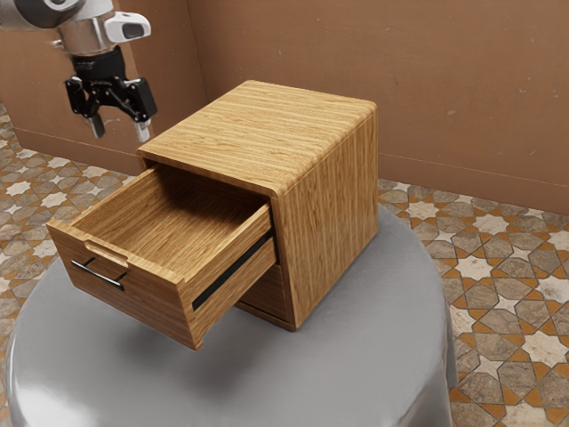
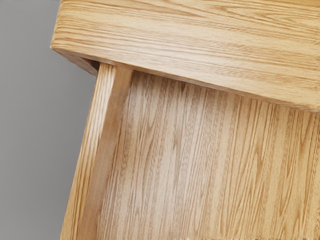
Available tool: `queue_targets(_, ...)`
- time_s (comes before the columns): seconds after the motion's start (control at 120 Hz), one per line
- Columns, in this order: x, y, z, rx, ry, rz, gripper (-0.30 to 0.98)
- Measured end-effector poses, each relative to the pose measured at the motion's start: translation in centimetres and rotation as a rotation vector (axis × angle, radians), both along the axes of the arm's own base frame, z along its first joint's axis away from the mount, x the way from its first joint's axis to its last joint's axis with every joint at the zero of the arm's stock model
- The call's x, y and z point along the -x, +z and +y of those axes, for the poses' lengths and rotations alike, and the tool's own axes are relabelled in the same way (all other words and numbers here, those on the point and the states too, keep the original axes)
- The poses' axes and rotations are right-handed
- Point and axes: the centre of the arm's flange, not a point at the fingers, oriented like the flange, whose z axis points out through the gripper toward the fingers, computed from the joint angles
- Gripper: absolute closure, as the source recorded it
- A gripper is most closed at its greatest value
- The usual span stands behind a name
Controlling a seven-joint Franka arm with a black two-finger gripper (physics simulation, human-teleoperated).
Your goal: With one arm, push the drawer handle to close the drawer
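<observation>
Tool: fingers spread, nothing between them, pointing downward. Clock directions below are read on the exterior view.

Handle: a slim bar with dark mounts on the drawer's front panel, at about 6 o'clock from the tool and well apart from it. Drawer: upper one, pulled far out of the cabinet, its front projecting toward 8 o'clock; inside, bare wood. A shallow notch is cut in the front panel's upper rim, just beside the handle. A black rail runs along the drawer's outer side.

Cabinet: light striped wood, rounded top edges, body at about 4 o'clock from the tool. Below the open drawer, part of a lower front panel is seen, flush with the body.

Wrist view: drawer floor and one side wall, both running in under the cabinet's top edge; grey surface beyond the wall.

Tabletop: round, grey-covered, under the cabinet. Outward again: patterned tile floor with star shapes, then brown walls.
</observation>
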Motion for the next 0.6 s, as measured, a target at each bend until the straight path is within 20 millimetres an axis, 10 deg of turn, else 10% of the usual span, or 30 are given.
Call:
queue_targets(0.125, 3.5, 0.8, -2.1, 0.002, -0.032, -0.001, 0.00)
queue_targets(0.383, 22.4, 0.4, -3.6, 0.003, -0.003, -0.027, 0.08)
queue_targets(0.6, 26.1, -4.6, -5.7, -0.032, 0.003, 0.045, 0.36)
